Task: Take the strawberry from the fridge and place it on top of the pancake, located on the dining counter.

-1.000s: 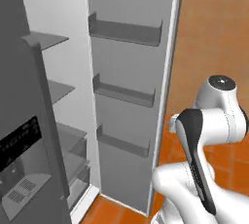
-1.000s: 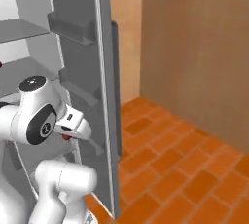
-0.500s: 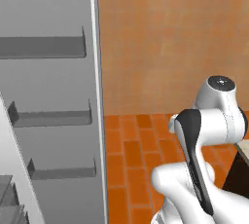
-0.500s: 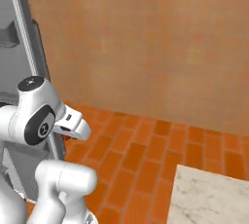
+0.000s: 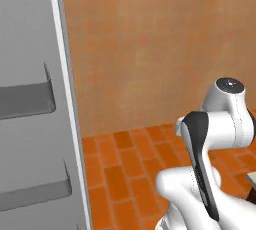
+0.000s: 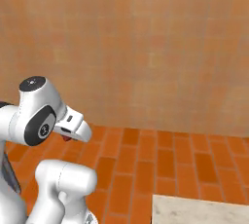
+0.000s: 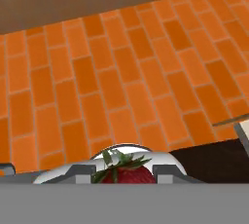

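Gripper (image 6: 65, 137) clamped on strawberry (image 7: 124, 174) — apparently, tips hidden — above orange brick floor (image 7: 121, 82).

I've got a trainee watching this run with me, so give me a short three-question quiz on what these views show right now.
1. True or false: the strawberry sits in the shut pincer.
2. What covers the floor? A) grey tile B) orange brick C) dark wood
3. In the left base view, which fridge part stands at the left edge?

Key: 1. True. 2. B. 3. The open fridge door with its shelves.
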